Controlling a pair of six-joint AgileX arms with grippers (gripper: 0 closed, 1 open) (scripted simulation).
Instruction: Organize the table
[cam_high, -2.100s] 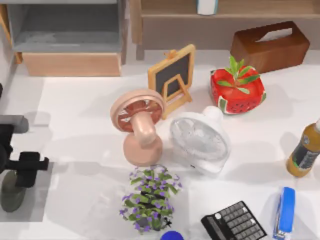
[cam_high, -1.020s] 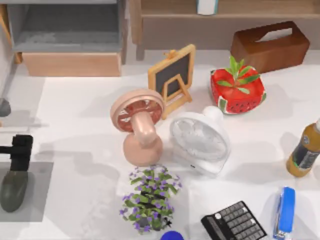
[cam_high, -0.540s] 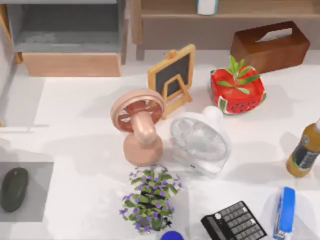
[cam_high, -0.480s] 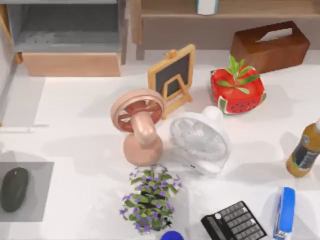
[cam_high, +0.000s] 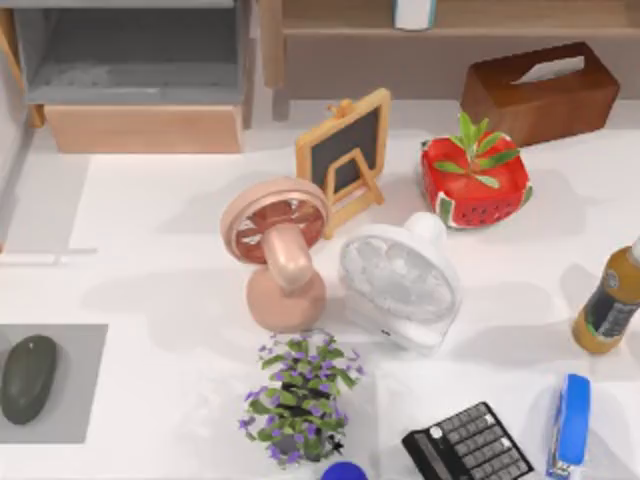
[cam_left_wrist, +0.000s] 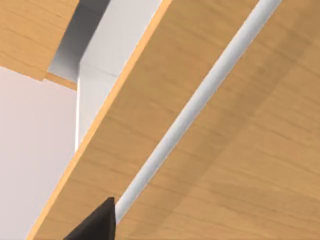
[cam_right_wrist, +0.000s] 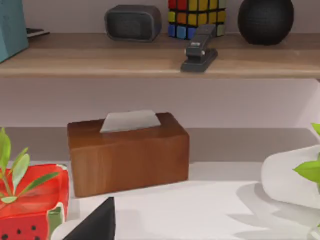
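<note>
White table (cam_high: 160, 230) — long axis left-to-right; both pincers' finger states impossible to tell.

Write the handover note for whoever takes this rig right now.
End effectors: a dark tip of the left shows against the wooden shelf; a tip of the right faces the tissue box. Open or shut is unclear for both.
Table: mouse sits on the grey pad at left.
Left: pink fan, white fan, chalkboard, flower pot, calculator, stapler and bottle crowd the middle and right.
</note>
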